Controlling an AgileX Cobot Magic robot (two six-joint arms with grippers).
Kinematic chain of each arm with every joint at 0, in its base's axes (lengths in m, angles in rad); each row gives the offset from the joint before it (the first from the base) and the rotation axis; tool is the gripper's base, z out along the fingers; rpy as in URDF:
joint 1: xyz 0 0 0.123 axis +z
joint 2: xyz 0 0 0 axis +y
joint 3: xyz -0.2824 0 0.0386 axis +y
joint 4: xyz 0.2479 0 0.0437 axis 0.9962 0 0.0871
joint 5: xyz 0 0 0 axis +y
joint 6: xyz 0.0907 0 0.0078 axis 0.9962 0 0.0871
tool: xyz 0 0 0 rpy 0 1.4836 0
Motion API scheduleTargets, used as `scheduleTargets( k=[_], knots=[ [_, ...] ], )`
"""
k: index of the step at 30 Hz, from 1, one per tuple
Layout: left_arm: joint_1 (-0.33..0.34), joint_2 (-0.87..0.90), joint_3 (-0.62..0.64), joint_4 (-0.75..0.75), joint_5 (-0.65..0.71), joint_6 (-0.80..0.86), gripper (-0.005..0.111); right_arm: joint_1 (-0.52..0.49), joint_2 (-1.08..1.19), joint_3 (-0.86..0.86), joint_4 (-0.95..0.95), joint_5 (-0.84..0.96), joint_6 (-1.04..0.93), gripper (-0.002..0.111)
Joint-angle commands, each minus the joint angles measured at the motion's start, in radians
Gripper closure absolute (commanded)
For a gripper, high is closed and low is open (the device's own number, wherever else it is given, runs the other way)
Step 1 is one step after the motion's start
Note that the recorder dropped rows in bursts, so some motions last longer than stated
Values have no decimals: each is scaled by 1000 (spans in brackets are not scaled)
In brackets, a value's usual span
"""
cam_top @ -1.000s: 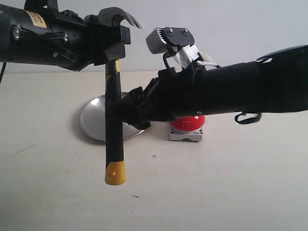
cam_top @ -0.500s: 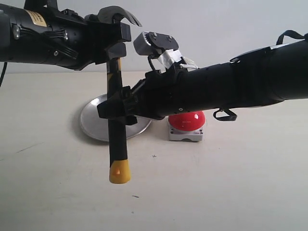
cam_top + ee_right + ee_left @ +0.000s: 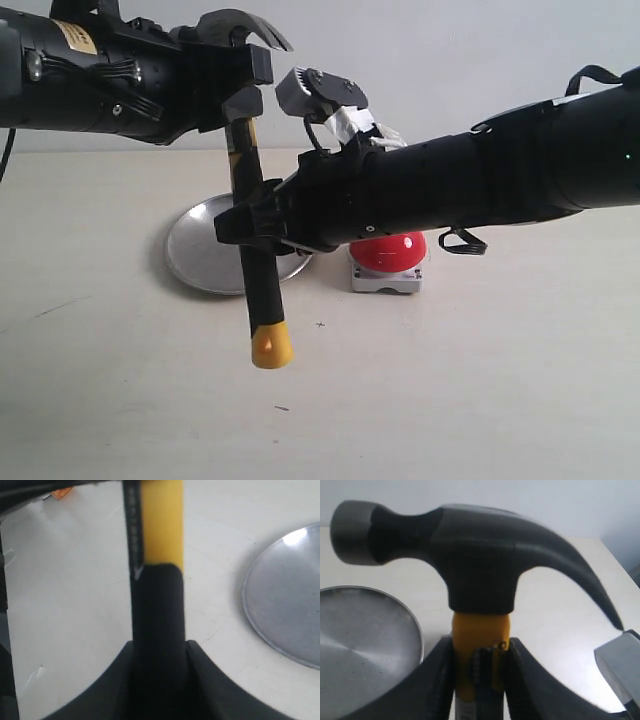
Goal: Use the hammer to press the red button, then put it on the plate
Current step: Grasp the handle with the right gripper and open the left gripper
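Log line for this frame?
hammer: in air, head up | left gripper: shut on yellow neck | right gripper: shut on black handle | button: untouched | plate: no hammer

Both arms matte black and tubular; the left arm [image 3: 90,70] has a yellow label [image 3: 75,38] and ribbed black wiring [image 3: 125,72]. The right arm [image 3: 500,185] carries a grey camera housing [image 3: 318,92] with dark screws, a white-wrapped cable [image 3: 350,122] and a black strap loop [image 3: 460,242]. The left tool [image 3: 479,645] has blocky, black, angular fingers [image 3: 432,680].
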Motion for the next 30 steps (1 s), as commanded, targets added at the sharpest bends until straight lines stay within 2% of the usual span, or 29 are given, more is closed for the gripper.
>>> scheduleTargets(
  k=[1,4,6,10,12,14,19,22,23,25,26,30],
  knots=[
    [0,-14,-18,-9,-55,36,103,-3,-1,-6,7,-12,30,108],
    [0,-14,-18,-9,-53,57,87,-3,-1,-6,7,-12,41,108],
    [0,-14,-18,-9,-53,84,70,-3,-1,-6,7,-12,41,108],
    [0,-14,-18,-9,-40,138,29,-3,-1,-6,7,-19,41,108],
    [0,-14,-18,-9,-24,170,19,-3,-1,-6,7,-37,54,108],
    [4,-17,-18,-9,-8,202,21,-3,-1,-6,7,-66,80,108],
    [12,-65,-18,5,76,224,49,-3,-16,-6,7,-214,124,108],
    [12,-121,17,17,105,226,72,-3,-56,-4,7,-322,124,108],
    [12,-152,50,17,95,245,83,-3,-73,-2,7,-350,124,108],
    [12,-236,159,19,22,272,106,-3,-119,11,7,-408,124,108],
    [12,-308,262,19,-65,272,107,-3,-155,30,7,-457,124,108],
    [12,-471,497,19,-315,272,107,-3,-251,93,7,-527,117,108]
  ],
)
